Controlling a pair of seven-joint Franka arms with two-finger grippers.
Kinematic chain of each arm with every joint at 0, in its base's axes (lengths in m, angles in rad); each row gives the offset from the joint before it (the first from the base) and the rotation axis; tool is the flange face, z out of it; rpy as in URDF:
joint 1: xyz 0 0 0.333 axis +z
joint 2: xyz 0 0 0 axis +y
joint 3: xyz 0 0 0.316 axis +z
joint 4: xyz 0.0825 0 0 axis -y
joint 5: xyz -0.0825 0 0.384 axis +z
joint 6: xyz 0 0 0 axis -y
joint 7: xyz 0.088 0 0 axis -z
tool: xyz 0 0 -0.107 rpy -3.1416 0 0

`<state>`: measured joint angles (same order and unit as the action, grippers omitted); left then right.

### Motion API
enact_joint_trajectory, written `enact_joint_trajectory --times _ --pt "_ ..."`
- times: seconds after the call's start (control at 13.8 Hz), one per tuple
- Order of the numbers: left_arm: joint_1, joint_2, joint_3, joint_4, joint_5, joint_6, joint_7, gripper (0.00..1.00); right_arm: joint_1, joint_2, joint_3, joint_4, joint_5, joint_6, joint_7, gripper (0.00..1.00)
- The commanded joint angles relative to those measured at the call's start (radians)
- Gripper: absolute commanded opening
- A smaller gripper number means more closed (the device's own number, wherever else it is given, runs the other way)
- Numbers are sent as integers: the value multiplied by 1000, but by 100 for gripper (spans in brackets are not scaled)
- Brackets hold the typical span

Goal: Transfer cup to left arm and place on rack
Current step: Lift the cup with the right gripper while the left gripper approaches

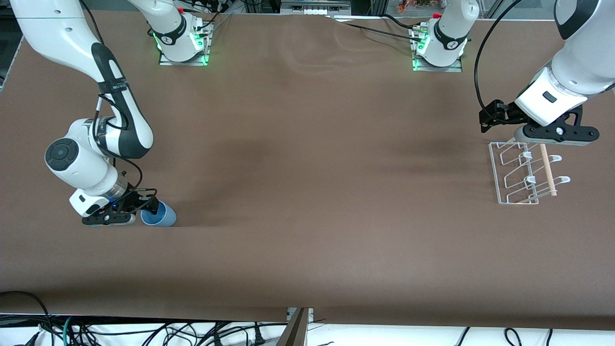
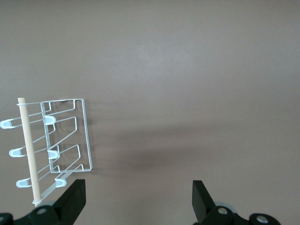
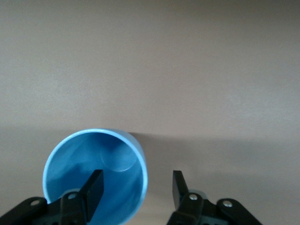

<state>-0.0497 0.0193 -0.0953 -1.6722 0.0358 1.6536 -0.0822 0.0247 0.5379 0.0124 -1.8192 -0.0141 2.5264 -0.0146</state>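
The light-blue cup (image 1: 161,215) is on the table near the right arm's end, upright with its open mouth facing up. In the right wrist view I look into the cup (image 3: 101,164). My right gripper (image 3: 136,187) is open, with one finger (image 3: 95,185) inside the mouth and the other (image 3: 178,185) outside, straddling the wall. My left gripper (image 2: 138,199) is open and empty. In the front view the left gripper (image 1: 531,140) hangs over the end of the white wire rack (image 1: 509,179) farther from the front camera. The rack (image 2: 70,136) has a wooden dowel (image 2: 27,145).
The brown table cover (image 1: 307,192) has shallow wrinkles near the arm bases. Cables hang below the table's front edge (image 1: 298,310). The rack sits at the left arm's end of the table.
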Motion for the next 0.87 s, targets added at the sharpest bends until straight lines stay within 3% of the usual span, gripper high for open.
enact_joint_trajectory --times 0.0,0.22,0.29,0.51,0.65,0.8 --pt "8 -13 -6 -3 3 -6 13 100 -20 7 27 -3 6 5 21 52" --pt "8 -13 -6 -3 3 -6 13 100 -20 4 37 -3 6 0 80 8" --pt "8 -13 -6 -3 3 -6 13 100 -20 4 47 -3 6 0 109 0" --pt "8 -13 -4 -3 3 -6 13 100 -16 -16 57 4 11 -49 132 0" --pt "8 -13 -4 -3 3 -6 13 100 -9 -64 73 15 11 -156 247 0" --pt "8 -13 -4 -3 3 -6 13 100 -9 -110 130 34 20 -323 315 0"
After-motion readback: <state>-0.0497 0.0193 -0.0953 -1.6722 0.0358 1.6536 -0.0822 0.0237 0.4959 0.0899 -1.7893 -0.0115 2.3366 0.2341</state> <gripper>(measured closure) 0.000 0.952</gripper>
